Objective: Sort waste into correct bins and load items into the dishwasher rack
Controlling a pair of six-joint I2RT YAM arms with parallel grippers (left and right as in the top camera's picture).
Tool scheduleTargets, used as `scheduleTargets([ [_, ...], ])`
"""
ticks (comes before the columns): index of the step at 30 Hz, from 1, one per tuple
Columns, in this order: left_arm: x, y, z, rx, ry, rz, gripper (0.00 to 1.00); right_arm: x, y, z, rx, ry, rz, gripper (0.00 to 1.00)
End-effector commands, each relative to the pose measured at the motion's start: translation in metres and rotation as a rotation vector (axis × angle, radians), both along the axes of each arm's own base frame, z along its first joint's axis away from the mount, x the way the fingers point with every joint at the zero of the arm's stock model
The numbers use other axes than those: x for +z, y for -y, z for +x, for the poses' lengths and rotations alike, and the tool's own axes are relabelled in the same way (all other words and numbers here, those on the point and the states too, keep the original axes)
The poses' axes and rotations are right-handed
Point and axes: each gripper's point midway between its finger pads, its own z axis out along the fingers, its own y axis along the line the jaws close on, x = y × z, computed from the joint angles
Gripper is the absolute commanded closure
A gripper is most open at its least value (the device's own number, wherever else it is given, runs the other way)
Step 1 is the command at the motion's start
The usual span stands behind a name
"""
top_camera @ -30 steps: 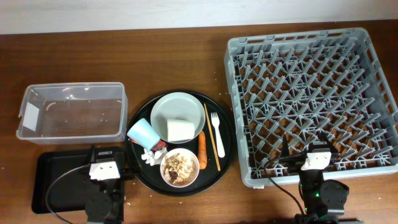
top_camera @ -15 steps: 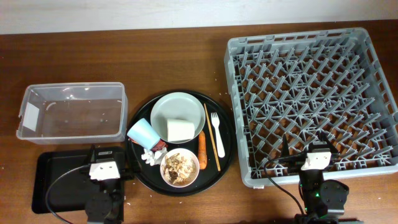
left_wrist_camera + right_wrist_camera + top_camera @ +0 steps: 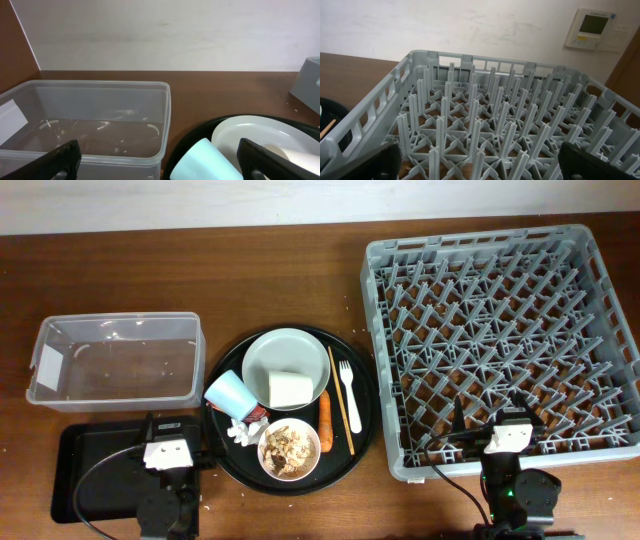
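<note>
A pale plate (image 3: pixel 278 357) holding a white cup (image 3: pixel 290 389) lies on a round black tray. Beside it are a light blue cup (image 3: pixel 229 393), white tissue (image 3: pixel 240 434), a red wrapper (image 3: pixel 257 414), a white bowl (image 3: pixel 289 449) of food scraps, a carrot (image 3: pixel 324 436), a fork (image 3: pixel 348 395) and chopsticks (image 3: pixel 339 400). The grey dishwasher rack (image 3: pixel 505 340) stands at the right. My left gripper (image 3: pixel 172 423) is open over the shallow black tray (image 3: pixel 95 470), facing the clear tub (image 3: pixel 90 115) and blue cup (image 3: pixel 205 162). My right gripper (image 3: pixel 482 162) is open above the rack's (image 3: pixel 495 115) near edge.
The round black tray (image 3: pixel 225 455) sits between the clear tub (image 3: pixel 115 360) and the rack. Cables trail from both wrists at the table's front edge. A wall with a thermostat panel (image 3: pixel 594 29) lies behind the rack.
</note>
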Motion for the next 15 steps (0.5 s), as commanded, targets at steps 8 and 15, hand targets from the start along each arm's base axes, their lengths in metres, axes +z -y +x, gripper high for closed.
scheduleTargets([
  [8,-0.0008,0.0000,-0.0001,0.000,0.003,0.012,0.01,-0.0017,-0.0011,-0.0001,0.004,0.002,0.000,0.01],
  [15,-0.0008,0.0001,-0.0001,0.000,0.003,0.012,0.01,-0.0016,-0.0011,-0.0001,0.004,0.003,0.000,0.01],
])
